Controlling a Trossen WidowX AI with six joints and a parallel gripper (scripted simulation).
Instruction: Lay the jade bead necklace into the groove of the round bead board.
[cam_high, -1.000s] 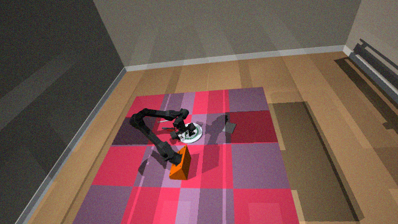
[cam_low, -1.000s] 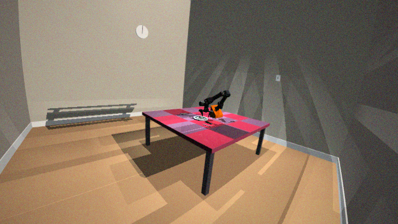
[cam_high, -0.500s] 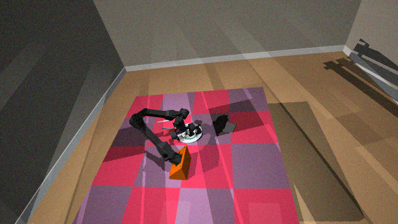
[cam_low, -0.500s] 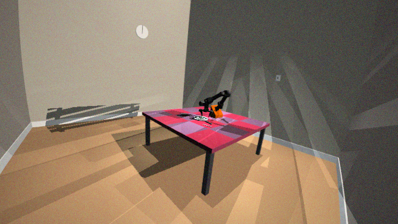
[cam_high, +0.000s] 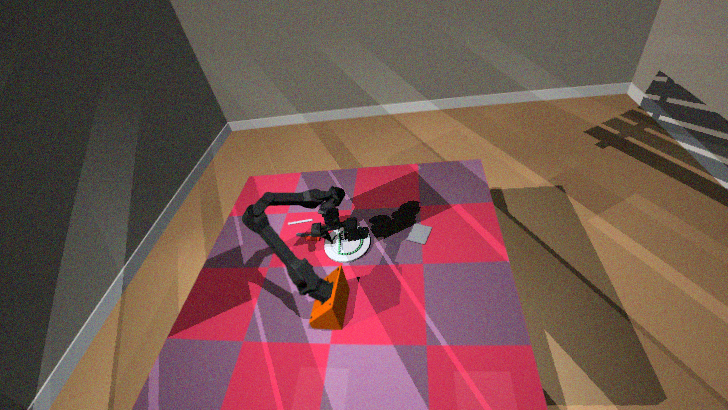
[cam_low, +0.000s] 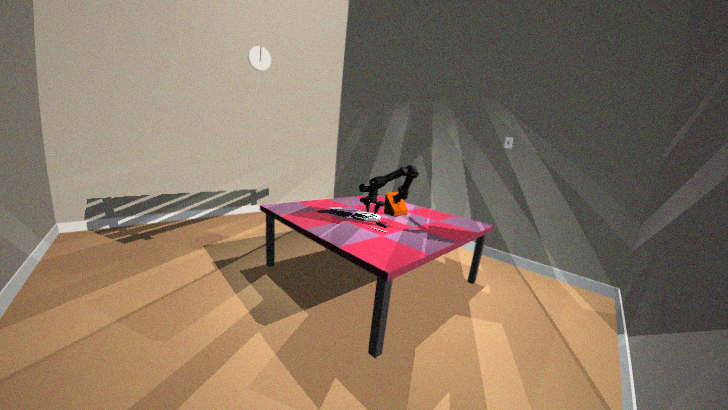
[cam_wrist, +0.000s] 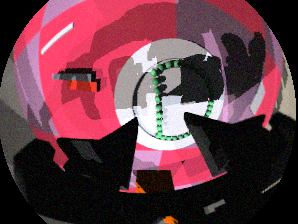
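The white round bead board (cam_high: 345, 259) (cam_wrist: 125, 120) lies flat on the checkered table, in front of the arm's orange base. The jade bead necklace (cam_wrist: 158, 102) (cam_high: 351, 253) lies on it as a closed loop of green beads. In the wrist view its right side follows the round groove, partly in shadow. Its left side runs nearly straight, inside the groove, and the groove's left arc shows without beads. My gripper (cam_wrist: 161, 117) (cam_low: 371, 209) is open above the board, with no beads held between the fingers. The fingers hide part of the lower right board.
A white stick (cam_high: 300, 222) (cam_wrist: 58, 38) and a small grey and red item (cam_wrist: 82, 82) lie left of the board. A grey square (cam_high: 419, 233) lies to its right. The orange base (cam_high: 332, 305) (cam_low: 394, 204) stands close by. Dark arm shadows cross the board.
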